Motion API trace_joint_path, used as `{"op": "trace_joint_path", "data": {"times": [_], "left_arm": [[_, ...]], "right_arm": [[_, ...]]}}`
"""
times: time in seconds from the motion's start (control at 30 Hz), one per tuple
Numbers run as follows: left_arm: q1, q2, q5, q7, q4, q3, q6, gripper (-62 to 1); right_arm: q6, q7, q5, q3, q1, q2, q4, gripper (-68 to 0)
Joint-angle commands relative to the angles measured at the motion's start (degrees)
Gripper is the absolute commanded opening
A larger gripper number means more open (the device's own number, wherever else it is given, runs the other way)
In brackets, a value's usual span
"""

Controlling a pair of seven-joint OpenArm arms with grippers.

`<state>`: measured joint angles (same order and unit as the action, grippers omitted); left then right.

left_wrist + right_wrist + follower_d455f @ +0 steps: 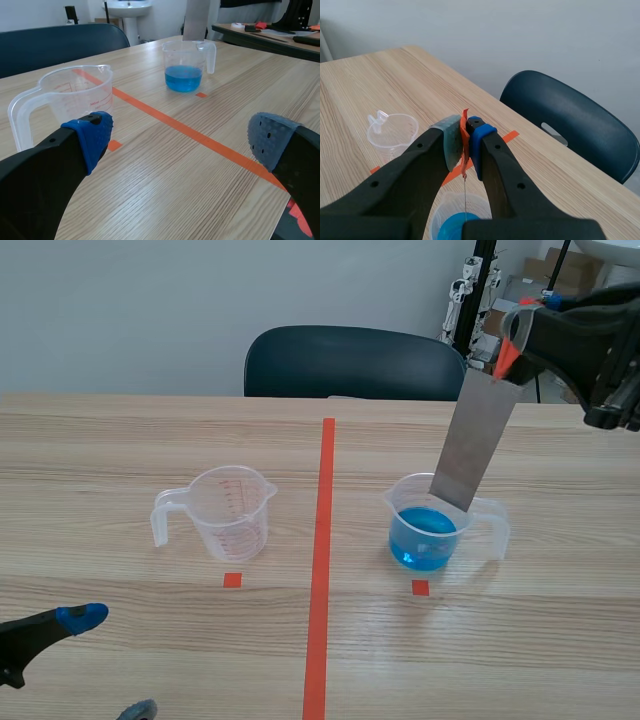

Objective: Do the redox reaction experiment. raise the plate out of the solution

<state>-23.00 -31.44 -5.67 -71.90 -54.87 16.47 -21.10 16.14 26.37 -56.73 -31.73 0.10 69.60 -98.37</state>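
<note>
Empty clear measuring jug [232, 510], dark chair [355, 362] behind table [100, 440]

Printed in red on the clear wall of the empty measuring cup [228, 512], at nine o'clock from the cup of blue liquid [428, 532]: a ladder of graduation ticks with small figures beside them. Too fine in the scene view to be read. Shown nearer in the left wrist view on the same cup [75, 92]: red ticks and one short red marking near the upper lines, faint and not legible. Nothing else readable anywhere.
</note>
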Motion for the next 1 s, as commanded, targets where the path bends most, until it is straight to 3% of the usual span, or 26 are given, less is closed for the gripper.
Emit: {"op": "trace_joint_path", "data": {"times": [0.0, 0.43, 0.73, 0.8, 0.9, 0.97], "left_arm": [[-0.13, 0.13, 0.59, -1.01, -1.05, 0.00, -0.28, -4.3], [-0.13, 0.11, 0.57, -3.34, -1.05, 0.00, -0.26, -4.3], [-0.83, -0.76, 0.85, -3.58, -1.05, 0.00, -0.24, -5.8], [-1.73, -2.03, 2.23, -5.33, -1.05, 0.00, -0.24, -15.6], [-3.78, -5.09, 5.14, -9.53, -1.07, 0.00, -0.31, -36.2], [-5.09, -7.69, 5.35, -12.24, -1.07, 0.00, -0.28, -47.5]], "right_arm": [[0.13, 0.87, -2.19, 0.26, 0.87, 1.77, -1.22, -67.1], [0.13, 0.07, -12.90, 0.26, 4.00, 10.12, -4.09, -67.1], [0.15, -5.03, -17.49, 0.26, 8.74, 11.93, -4.81, -67.1], [0.17, -6.19, -17.49, 0.26, 9.70, 12.20, -5.55, -67.1], [0.15, -6.95, -17.53, 0.26, 10.56, 12.63, -6.69, -67.1], [0.13, -7.02, -18.58, 0.26, 10.56, 12.96, -7.37, -67.1]]}}
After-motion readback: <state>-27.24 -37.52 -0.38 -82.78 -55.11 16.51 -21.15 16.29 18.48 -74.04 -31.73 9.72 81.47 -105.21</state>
